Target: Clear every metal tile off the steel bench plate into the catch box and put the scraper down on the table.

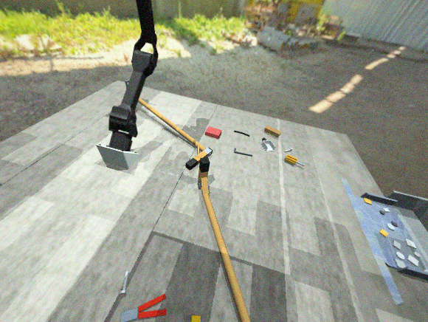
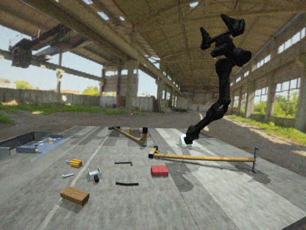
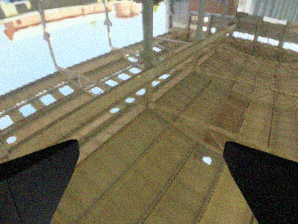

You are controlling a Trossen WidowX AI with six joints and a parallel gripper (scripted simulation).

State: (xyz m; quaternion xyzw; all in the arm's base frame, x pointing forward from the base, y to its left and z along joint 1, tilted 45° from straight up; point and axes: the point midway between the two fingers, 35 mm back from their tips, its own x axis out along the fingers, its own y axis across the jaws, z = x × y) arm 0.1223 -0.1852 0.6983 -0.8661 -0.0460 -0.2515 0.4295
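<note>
Several pale tiles (image 1: 410,243) (image 2: 50,140), yellow squares (image 1: 384,233) and dark rounded pieces (image 1: 394,224) lie on the bluish bench plate (image 1: 376,214) (image 2: 45,147). The grey catch box (image 2: 13,140) stands beside the plate. Two long wooden-shafted tools lie on the table: one (image 1: 170,123) (image 2: 200,157) has a thin metal crosspiece at its end, the other (image 1: 223,251) (image 2: 129,135) has a dark wide head. I cannot tell surely which is the scraper. My gripper (image 2: 212,22) (image 3: 153,148) is open and empty, high above the table, and out of frame in the top view.
A red block (image 1: 213,132) (image 2: 159,171), a wooden block (image 2: 75,195), a yellow screwdriver (image 1: 291,159) (image 2: 76,163), a hex key (image 2: 123,163) and a small metal bracket (image 2: 94,173) lie on the table. Red-handled pliers (image 1: 152,314) and a bolt (image 1: 125,281) lie at the near side in the top view.
</note>
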